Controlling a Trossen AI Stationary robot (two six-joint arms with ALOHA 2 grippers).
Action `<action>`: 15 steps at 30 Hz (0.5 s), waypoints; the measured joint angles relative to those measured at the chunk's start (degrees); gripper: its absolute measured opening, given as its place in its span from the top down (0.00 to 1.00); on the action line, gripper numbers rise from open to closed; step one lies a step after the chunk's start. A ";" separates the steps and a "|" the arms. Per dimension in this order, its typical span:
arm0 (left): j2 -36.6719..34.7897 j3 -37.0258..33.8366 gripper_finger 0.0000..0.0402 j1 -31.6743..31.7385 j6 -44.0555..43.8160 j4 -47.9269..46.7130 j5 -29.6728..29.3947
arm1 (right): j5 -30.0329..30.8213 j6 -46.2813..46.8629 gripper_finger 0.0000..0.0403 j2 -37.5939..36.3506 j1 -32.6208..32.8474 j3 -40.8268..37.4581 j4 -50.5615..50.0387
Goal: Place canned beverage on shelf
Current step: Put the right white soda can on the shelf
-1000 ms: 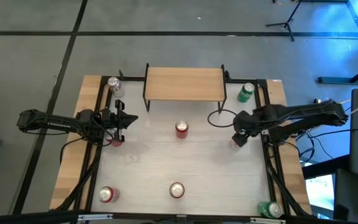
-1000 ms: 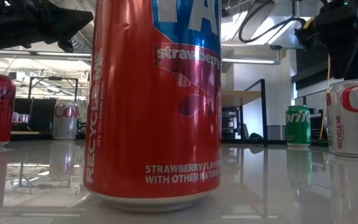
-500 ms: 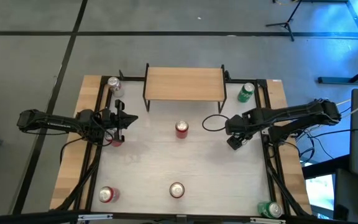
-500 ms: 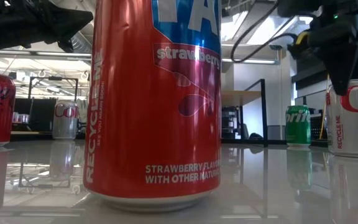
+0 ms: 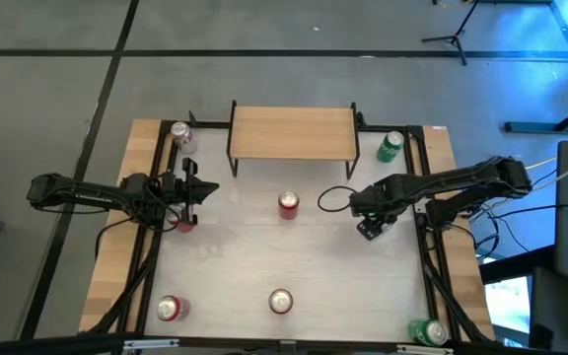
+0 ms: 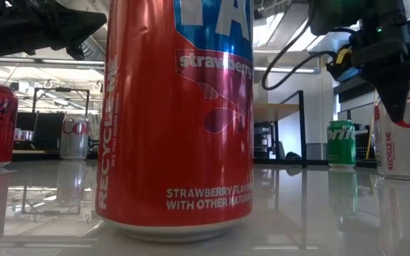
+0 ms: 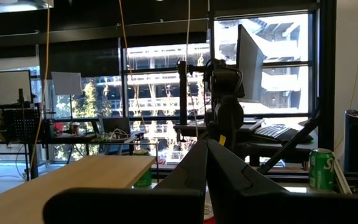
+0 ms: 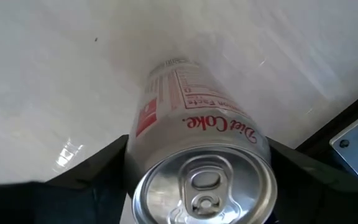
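Observation:
A silver Diet Coke can [image 8: 197,149] stands upright on the white table at the right [image 6: 404,135]. My right gripper [image 5: 370,228] is open and reaches down over it, one finger on either side of its upper part; I cannot tell whether they touch. The shelf [image 5: 292,133], a light-wood top on thin black legs, stands at the far middle with nothing on it. My left gripper [image 5: 211,189] is shut and empty, hovering at the left above a red can [image 5: 183,223].
A red can [image 5: 288,204] stands in front of the shelf. A silver can [image 5: 180,133] is far left and a green can [image 5: 390,146] far right. A red can [image 5: 171,309], a strawberry can [image 5: 280,301] and a green can [image 5: 427,332] stand near the front edge.
My right gripper has moved a little toward the table's left and near edges and come down over the Diet Coke can, which has stayed where it was.

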 joint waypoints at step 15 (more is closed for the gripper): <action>0.00 0.00 0.99 0.00 0.02 0.00 0.00 | 0.19 -6.66 0.28 0.12 -0.02 5.05 -0.65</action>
